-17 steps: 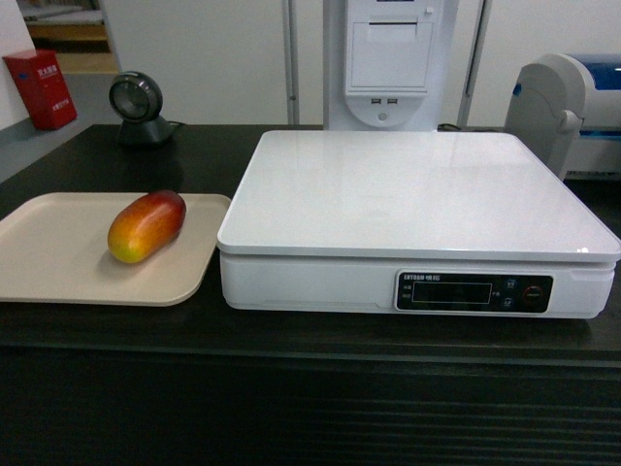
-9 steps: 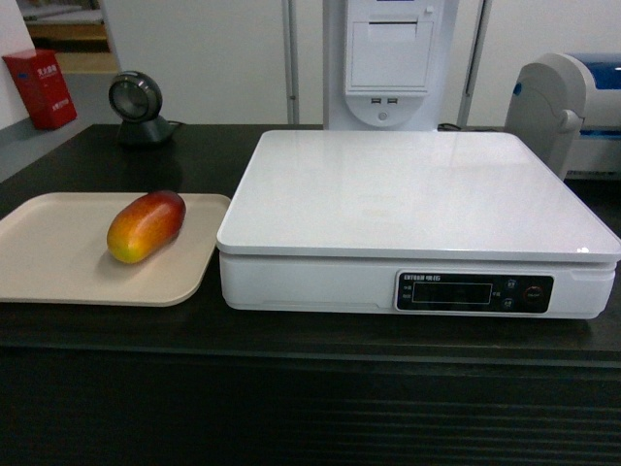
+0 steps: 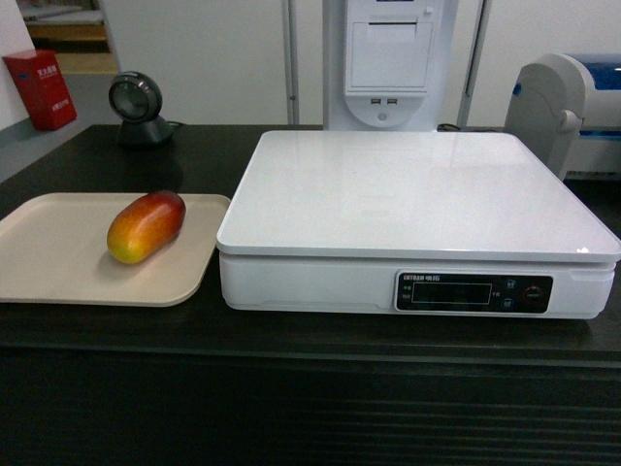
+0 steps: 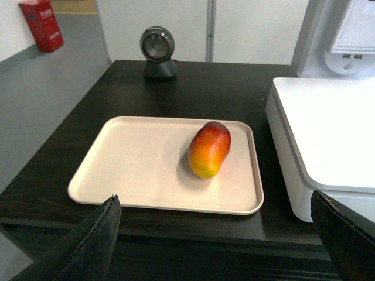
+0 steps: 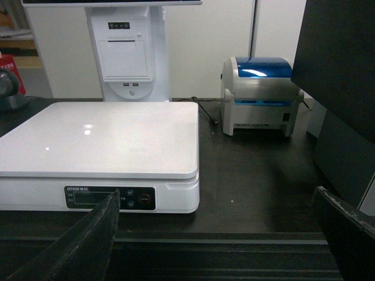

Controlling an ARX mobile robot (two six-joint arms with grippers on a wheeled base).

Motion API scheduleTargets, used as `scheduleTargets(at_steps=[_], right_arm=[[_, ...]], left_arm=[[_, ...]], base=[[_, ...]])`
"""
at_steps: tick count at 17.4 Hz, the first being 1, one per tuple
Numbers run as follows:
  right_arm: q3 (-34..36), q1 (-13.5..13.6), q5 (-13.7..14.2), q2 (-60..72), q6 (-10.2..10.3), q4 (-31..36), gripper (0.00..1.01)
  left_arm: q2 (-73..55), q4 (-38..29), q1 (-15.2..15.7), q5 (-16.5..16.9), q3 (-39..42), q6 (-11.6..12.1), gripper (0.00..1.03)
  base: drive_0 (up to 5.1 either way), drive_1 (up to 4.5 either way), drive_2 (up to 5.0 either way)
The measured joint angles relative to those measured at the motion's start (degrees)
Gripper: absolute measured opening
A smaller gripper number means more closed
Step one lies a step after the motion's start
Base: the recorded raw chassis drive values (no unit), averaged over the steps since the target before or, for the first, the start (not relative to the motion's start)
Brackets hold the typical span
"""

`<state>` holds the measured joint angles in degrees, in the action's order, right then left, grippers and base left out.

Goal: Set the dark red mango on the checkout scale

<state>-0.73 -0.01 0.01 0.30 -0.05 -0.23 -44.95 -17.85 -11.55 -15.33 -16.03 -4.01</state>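
Nothing on the counter has changed over the last second: mango (image 3: pixel 146 226) lies on the tray (image 3: pixel 58 272) at 9 o'clock of the scale (image 3: pixel 408 194). Both hands gape wide, empty; the left is already moving.

The head camera looks straight at the counter (image 3: pixel 194 330) from the front, tipped a little down. It sees the tray (image 3: pixel 58 262) on the left and the scale (image 3: pixel 417 214) on the right.

The left wrist camera sits higher and looks down at the tray (image 4: pixel 140 170) from close by. It catches only the scale's left edge (image 4: pixel 316 134).

The right wrist camera sits low, close in front of the scale (image 5: pixel 99 140), looking forward, with the printer (image 5: pixel 261 96) behind on the right. All three views share the scale.
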Motion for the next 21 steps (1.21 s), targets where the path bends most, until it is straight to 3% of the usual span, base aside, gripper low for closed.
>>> scheduleTargets(at_steps=[4,7,16,21], right_arm=[[0.0,0.0,0.0,0.0,0.0,0.0,0.98],[0.0,0.0,0.0,0.0,0.0,0.0,0.98],[0.0,0.0,0.0,0.0,0.02,-0.02,0.98],[0.0,0.0,0.0,0.0,0.0,-0.02,0.98]], left_arm=[[-17.14,-5.84,4.72,6.82,-7.32,-0.09,0.98],[-28.63,-6.12,7.69,11.34,-14.45,-0.94,0.98],[-49.35,-1.36,11.32,15.26,-31.67,-1.75,0.98],[-60.46,1.49,12.9,19.3,-41.72,-1.68,0.98]], base=[[0.0,0.0,0.0],[0.0,0.0,0.0],[0.0,0.0,0.0],[0.0,0.0,0.0]])
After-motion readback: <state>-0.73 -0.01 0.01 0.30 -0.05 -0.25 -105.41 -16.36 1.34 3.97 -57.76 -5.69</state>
